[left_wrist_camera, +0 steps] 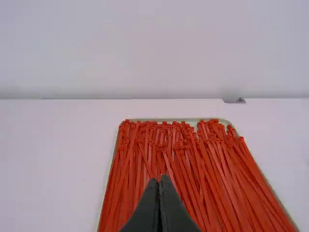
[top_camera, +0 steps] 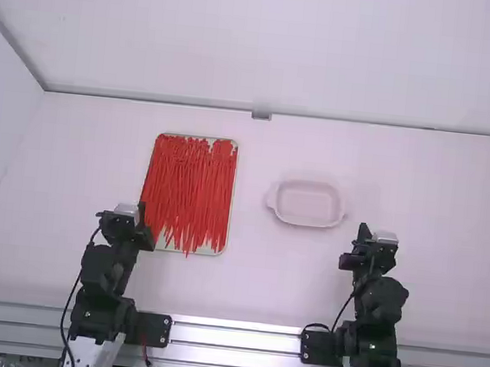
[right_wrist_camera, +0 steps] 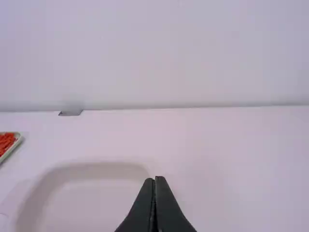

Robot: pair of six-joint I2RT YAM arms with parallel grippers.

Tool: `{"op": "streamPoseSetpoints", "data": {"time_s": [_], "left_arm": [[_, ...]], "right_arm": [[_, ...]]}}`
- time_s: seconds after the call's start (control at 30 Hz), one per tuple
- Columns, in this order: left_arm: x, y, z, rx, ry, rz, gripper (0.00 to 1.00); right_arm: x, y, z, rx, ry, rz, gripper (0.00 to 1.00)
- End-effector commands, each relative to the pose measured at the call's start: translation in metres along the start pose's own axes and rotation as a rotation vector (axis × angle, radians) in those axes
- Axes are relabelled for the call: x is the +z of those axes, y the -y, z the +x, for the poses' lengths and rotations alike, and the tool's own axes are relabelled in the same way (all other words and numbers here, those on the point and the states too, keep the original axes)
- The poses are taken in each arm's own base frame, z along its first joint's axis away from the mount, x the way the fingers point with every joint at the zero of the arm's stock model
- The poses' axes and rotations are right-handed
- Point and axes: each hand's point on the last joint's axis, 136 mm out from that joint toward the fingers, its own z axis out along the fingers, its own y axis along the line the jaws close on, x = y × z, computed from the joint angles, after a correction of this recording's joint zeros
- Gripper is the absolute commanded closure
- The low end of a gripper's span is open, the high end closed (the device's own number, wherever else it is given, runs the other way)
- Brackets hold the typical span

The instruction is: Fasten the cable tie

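Both sitting at near side, jaws pinched closed, empty: left gripper facing tray of ties, right gripper facing dish.

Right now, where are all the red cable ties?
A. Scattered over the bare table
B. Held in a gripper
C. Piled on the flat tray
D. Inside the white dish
C: the red cable ties lie heaped together on the tray, which sits on the table apart from the white dish.
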Motion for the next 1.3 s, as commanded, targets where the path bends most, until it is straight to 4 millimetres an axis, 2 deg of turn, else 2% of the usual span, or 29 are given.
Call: {"op": "streamPoseSetpoints", "data": {"time_s": [0.0,0.47,1.1,1.27], "left_arm": [[0.0,0.0,0.0,0.0,0.0,0.0,1.0],[-0.002,0.002,-0.01,-0.006,-0.033,0.015,0.93],[0.005,0.016,-0.023,-0.054,-0.367,0.09,0.63],[0.01,0.023,-0.031,-0.083,-0.479,0.132,0.51]], "right_arm": [[0.0,0.0,0.0,-0.003,0.0,-0.002,1.0],[0.0,-0.002,-0.009,0.007,-0.026,-0.009,0.93],[0.008,-0.016,-0.038,0.036,-0.248,-0.057,0.63],[0.016,-0.021,-0.05,0.044,-0.324,-0.068,0.51]]}}
